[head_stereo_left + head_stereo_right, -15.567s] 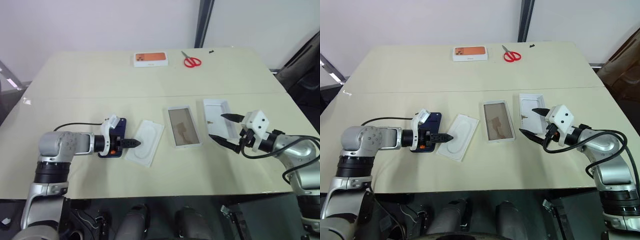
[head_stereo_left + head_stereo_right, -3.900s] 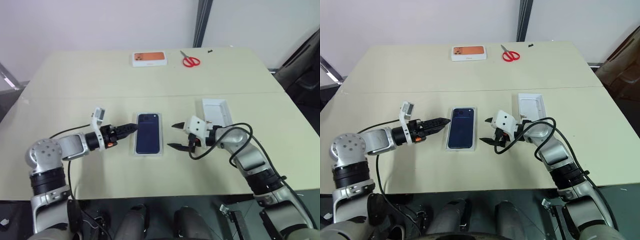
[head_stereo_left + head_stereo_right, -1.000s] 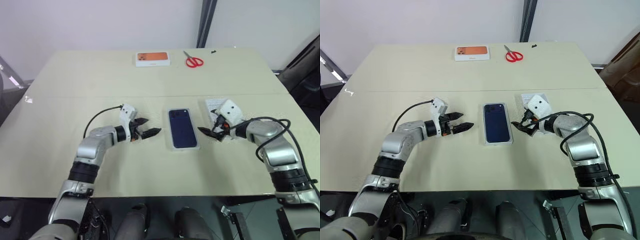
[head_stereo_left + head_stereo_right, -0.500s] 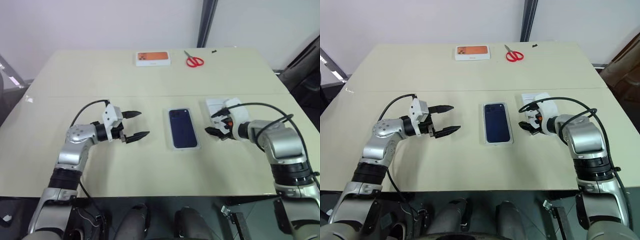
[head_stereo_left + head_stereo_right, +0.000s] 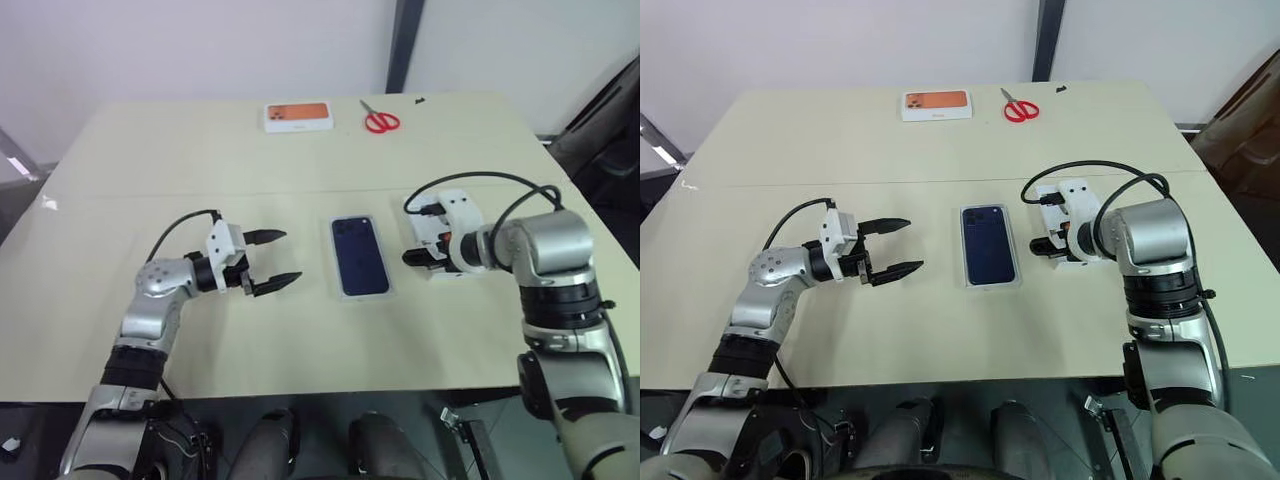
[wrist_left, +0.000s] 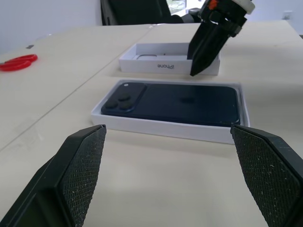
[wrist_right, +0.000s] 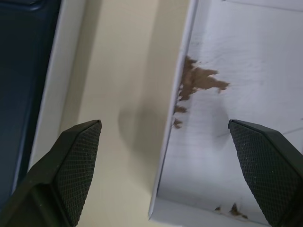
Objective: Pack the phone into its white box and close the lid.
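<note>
Phone [image 5: 360, 254] lies inside the white box [image 5: 338, 291]; lid [image 6: 161, 65] at 3 o'clock, both grippers [image 5: 272, 260] [image 5: 413, 246] wide and empty.

Bright even light, soft shadows, sharp focus throughout

The phone [image 5: 360, 254] is lying in the white box [image 5: 343, 292], sitting between the left gripper [image 5: 274, 260] and the right gripper [image 5: 413, 247], which is hovering over the lid [image 5: 440, 272].

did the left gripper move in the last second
Yes. The left gripper has drawn back from the phone in the white box, widening the gap.
</note>
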`<action>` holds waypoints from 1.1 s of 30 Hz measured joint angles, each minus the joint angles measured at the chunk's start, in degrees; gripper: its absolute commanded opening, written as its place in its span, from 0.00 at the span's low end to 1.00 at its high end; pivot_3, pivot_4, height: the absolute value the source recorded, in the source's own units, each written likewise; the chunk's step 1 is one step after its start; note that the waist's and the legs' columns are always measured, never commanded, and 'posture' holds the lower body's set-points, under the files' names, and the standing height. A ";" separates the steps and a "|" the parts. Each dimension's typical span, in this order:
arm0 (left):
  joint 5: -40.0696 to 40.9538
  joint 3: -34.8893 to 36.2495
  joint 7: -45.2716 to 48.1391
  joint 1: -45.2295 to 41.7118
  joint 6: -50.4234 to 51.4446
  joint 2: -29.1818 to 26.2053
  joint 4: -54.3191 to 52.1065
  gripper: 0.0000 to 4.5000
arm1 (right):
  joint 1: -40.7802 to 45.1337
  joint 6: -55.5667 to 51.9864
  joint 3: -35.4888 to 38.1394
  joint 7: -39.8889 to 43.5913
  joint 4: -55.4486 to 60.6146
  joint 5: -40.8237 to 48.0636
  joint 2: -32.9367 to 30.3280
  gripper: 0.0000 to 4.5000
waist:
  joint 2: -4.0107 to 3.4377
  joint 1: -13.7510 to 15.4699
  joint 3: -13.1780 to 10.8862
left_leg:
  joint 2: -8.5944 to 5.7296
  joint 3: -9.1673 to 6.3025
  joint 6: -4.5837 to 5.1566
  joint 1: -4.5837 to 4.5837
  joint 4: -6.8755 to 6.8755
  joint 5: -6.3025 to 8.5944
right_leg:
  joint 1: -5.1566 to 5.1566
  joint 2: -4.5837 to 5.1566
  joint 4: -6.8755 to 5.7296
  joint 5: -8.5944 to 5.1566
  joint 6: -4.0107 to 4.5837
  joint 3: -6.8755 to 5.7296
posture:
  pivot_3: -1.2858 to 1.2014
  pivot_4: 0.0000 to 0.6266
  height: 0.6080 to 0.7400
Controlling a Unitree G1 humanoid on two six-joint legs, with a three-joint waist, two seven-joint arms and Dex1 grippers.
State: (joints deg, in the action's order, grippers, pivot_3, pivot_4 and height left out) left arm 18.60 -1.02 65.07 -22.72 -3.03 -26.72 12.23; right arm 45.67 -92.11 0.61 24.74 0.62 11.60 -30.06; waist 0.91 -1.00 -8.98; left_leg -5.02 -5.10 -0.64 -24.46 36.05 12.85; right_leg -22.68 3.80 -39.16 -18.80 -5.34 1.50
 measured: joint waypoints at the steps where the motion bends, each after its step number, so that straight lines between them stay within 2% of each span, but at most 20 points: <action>1: 0.00 0.02 -0.20 0.60 -0.01 -0.02 -0.15 0.98 | 0.27 0.02 0.00 -0.77 -0.06 -0.17 0.21 1.00 | 0.00 0.02 0.00 | 0.00 0.00 0.00 0.00 0.00 0.00 | 0.00 0.00 0.00 0.00 0.00 0.00 | 0.52 0.24 0.95; 11: 0.18 0.19 -1.66 2.84 -0.01 -0.73 -3.45 0.98 | 0.36 0.92 -2.16 -4.91 -1.00 -0.23 2.00 1.00 | 0.00 0.13 0.00 | 0.00 0.01 0.01 0.00 0.04 0.01 | 0.03 0.00 0.00 0.00 0.00 0.00 | 0.52 0.24 0.95; 14: 0.14 0.18 -2.24 2.86 -0.01 -0.72 -3.62 1.00 | 0.38 1.13 -2.20 -5.58 -1.12 -0.23 2.21 0.79 | 0.00 0.07 0.00 | 0.00 0.01 0.01 0.00 0.03 0.01 | 0.02 -0.01 0.00 0.00 0.00 0.00 | 0.52 0.24 0.95; 16: 0.13 0.15 -2.77 2.89 -0.02 -0.66 -3.82 1.00 | 0.37 1.30 -2.42 -6.11 -1.17 -0.24 2.19 0.59 | 0.00 0.05 0.00 | 0.00 0.01 0.01 0.00 0.04 0.01 | 0.02 -0.01 0.00 0.00 0.00 0.00 | 0.52 0.24 0.95; 17: 0.12 0.13 -2.97 2.91 -0.02 -0.56 -3.91 1.00 | 0.36 1.31 -2.52 -6.50 -1.17 -0.30 2.19 0.45 | 0.00 0.05 0.00 | 0.00 0.02 0.01 0.00 0.03 0.01 | 0.02 -0.01 -0.01 0.00 0.00 0.00 | 0.52 0.24 0.95; 21: 0.11 0.06 -3.37 3.47 -0.03 -0.43 -4.39 1.00 | 0.36 1.28 -2.51 -7.55 -1.17 -0.30 2.38 0.00 | 0.00 0.04 0.00 | 0.00 0.01 0.01 0.00 0.03 0.01 | 0.02 -0.01 -0.01 0.00 0.00 0.00 | 0.52 0.24 0.95; 29: 0.04 0.04 -3.86 3.54 -0.02 -0.44 -4.35 1.00 | 0.40 1.51 -0.67 -10.67 -1.71 -1.38 4.45 0.00 | 0.00 0.05 0.00 | 0.00 0.01 0.01 0.01 0.03 0.01 | 0.03 -0.01 -0.01 0.00 0.00 0.00 | 0.52 0.24 0.95; 33: -0.16 0.04 -3.95 3.31 -0.02 -0.45 -3.66 1.00 | 0.84 4.58 3.52 -11.77 -3.98 -1.66 6.93 0.00 | -0.01 0.03 0.00 | 0.00 0.02 0.01 0.01 0.03 0.00 | 0.02 -0.02 -0.03 0.00 0.00 0.00 | 0.52 0.24 0.95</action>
State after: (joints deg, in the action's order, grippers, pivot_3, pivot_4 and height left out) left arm 18.44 -0.98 61.12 -19.42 -3.05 -27.18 8.57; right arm 46.51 -87.53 4.13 12.97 -3.36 9.95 -23.13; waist 0.91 -0.97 -8.98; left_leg -5.02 -5.08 -0.63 -24.45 36.09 12.86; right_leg -22.67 3.78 -39.19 -18.79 -5.35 1.50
